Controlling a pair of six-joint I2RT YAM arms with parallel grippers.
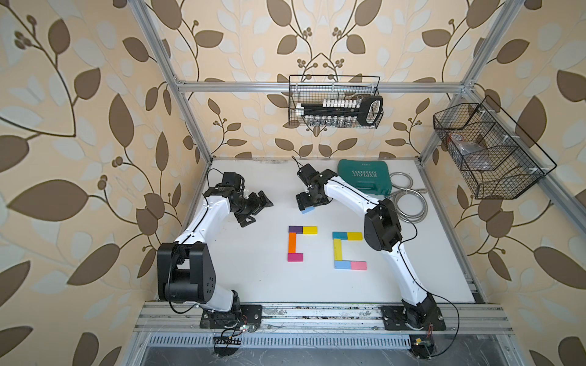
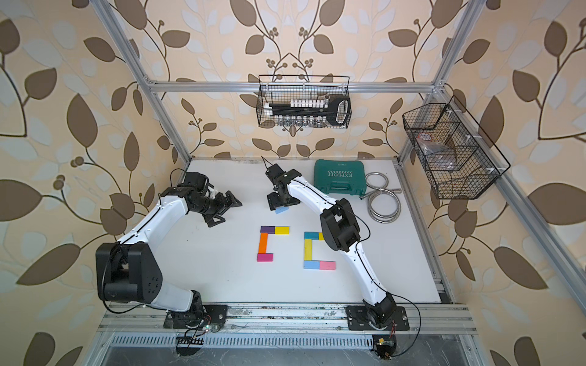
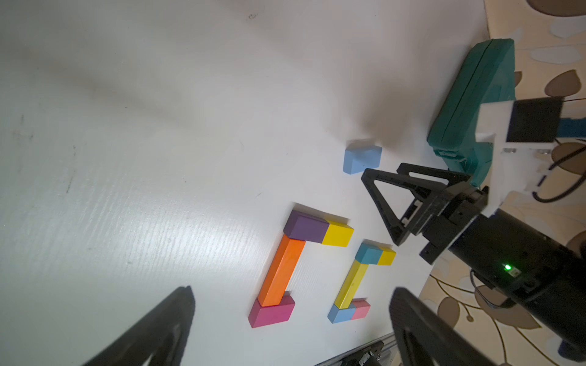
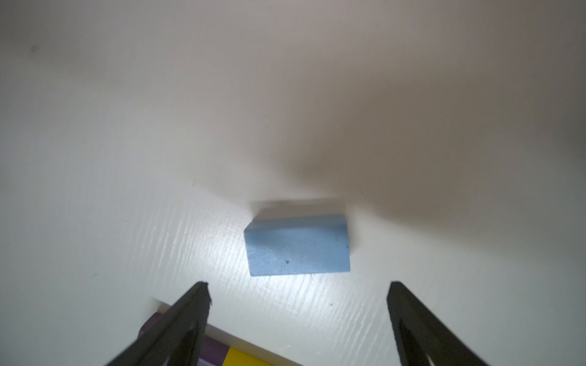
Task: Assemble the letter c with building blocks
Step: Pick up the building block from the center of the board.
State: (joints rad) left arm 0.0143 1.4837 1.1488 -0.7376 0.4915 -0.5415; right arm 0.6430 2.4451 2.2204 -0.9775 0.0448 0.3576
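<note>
My right gripper [image 4: 299, 286] is released, its fingers [image 4: 190, 317] spread wide and holding nothing. The light blue block [image 4: 298, 247] lies on the table [image 4: 126, 158] just ahead of the fingertips, centred between them and touching neither. Beyond it, and out past either finger, the white surface is bare. Close behind one finger sit the purple block [image 4: 217, 351] and a yellow block [image 4: 247, 359]. The blue block's long axis runs crosswise, finger to finger, and is shorter than the gap. It is plain matt blue with crisp edges and one dark speck. My left gripper [image 1: 257, 209] hangs released too, empty, well apart.
</note>
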